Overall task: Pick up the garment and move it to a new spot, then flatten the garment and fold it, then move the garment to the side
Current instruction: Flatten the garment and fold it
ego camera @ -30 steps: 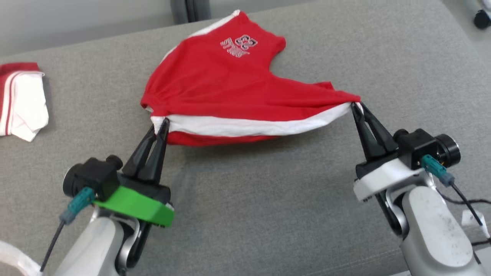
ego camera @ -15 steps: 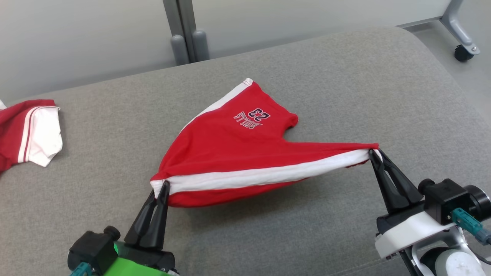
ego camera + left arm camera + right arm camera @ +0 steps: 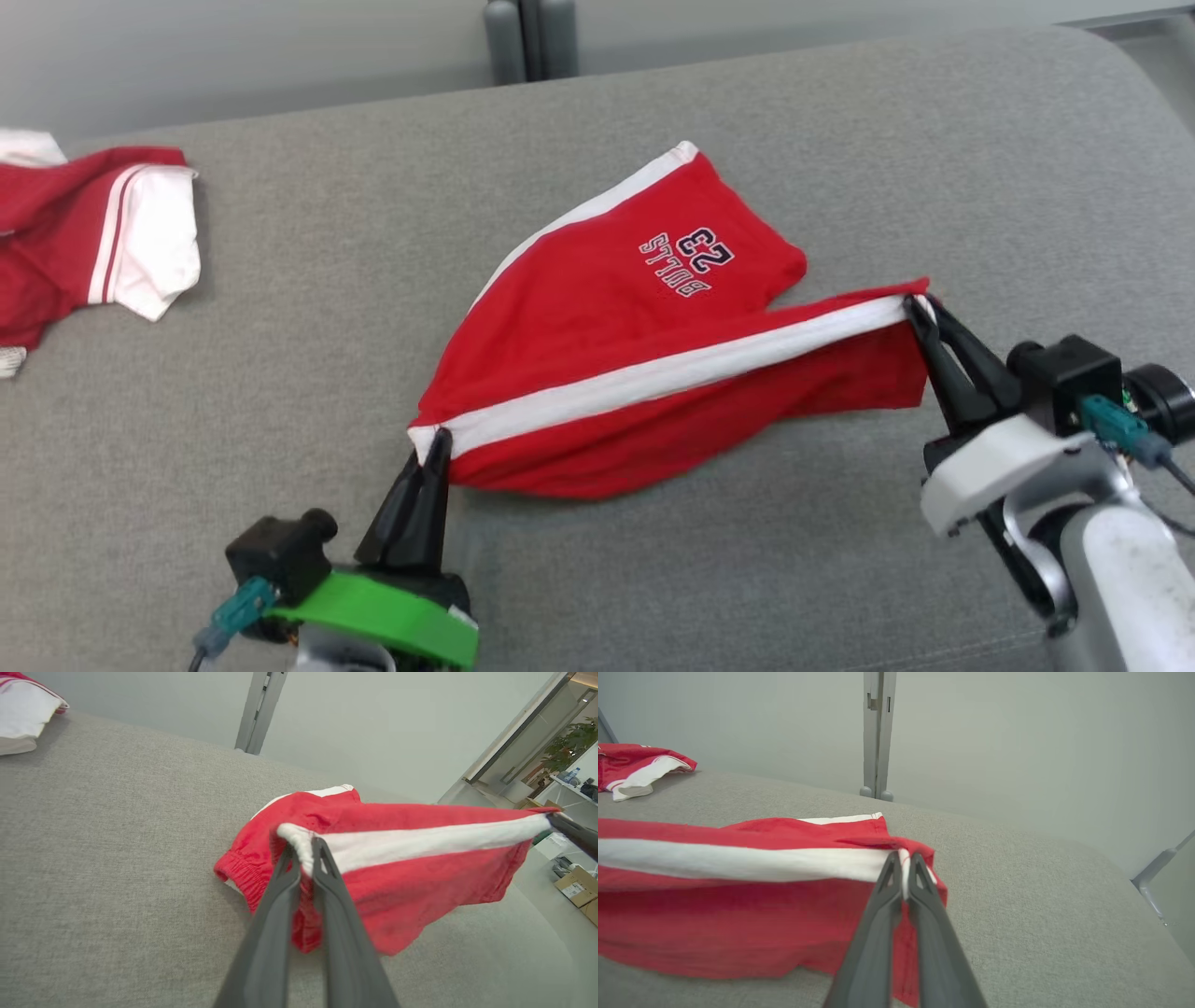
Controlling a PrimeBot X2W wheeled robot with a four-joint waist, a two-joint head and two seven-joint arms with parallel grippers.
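- The red knit shorts [image 3: 607, 308] with a white side stripe [image 3: 672, 373] stretch across the middle of the head view. The far leg, printed "BULLS 23", rests on the grey woven cushion [image 3: 280, 392], while the near edge hangs lifted above it.
- The left gripper [image 3: 437, 444], at the lower centre-left, has its two dark fingers pressed together on the waistband end of the stripe. The right gripper [image 3: 915, 306], at the right edge, pinches the hem end the same way.
- Each pinch takes only a small corner of cloth. Pulling the arms further apart could slide the fabric free and drop one end in a heap.
- Only the stripe is taut. The red panel beneath sags loosely, so lowering it as it hangs could trap a crease or a doubled layer underneath.
- The coarse weave likely grips the resting leg, so dragging sideways may bunch it instead of sliding it.
- The cloth looks soft, thin and matte. The gathered waistband [image 3: 236, 877] is ruffled with elastic.
- The cushion has a rough, flat top with rounded edges.
- A crumpled red-and-white garment [image 3: 103, 233] lies at the upper left, well apart.
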